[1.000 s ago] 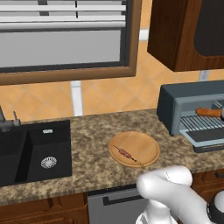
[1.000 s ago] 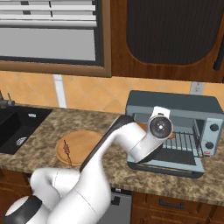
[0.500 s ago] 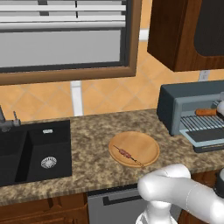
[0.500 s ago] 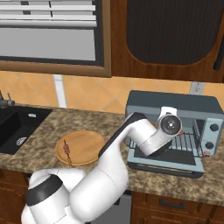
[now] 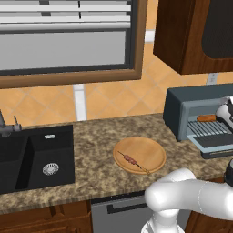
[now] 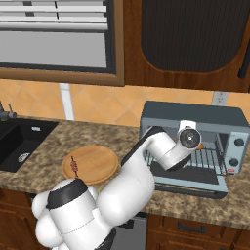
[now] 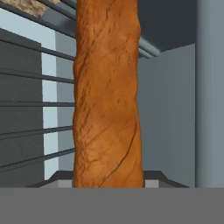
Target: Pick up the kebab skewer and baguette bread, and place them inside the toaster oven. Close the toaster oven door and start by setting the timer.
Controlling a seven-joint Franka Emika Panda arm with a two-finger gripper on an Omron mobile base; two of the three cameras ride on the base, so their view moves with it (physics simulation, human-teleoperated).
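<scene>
The toaster oven [image 5: 178, 108] [image 6: 195, 112] stands at the counter's right end with its door [image 5: 218, 146] [image 6: 190, 178] dropped open. My gripper [image 5: 218, 117] reaches into the oven mouth, shut on the baguette bread [image 5: 206, 118], which hangs just over the wire rack [image 5: 210, 130]. In the hand view the orange-brown baguette [image 7: 107, 96] runs up the middle, with rack bars [image 7: 35, 105] to its left; my fingertips are hidden. My wrist [image 6: 189, 139] covers the loaf in the right base view. The kebab skewer [image 5: 132, 160] [image 6: 74, 165] lies on a round wooden board [image 5: 152, 152] [image 6: 97, 163].
A black sink [image 5: 36, 154] [image 6: 19, 141] with a faucet [image 5: 4, 127] is set into the counter's left part. Dark wooden cabinets [image 5: 191, 36] [image 6: 185, 39] hang above the oven. My arm stretches from the base past the board's right side to the oven.
My hand has carried the baguette deeper into the oven, leftward in the left base view. The skewer and board have stayed put.
</scene>
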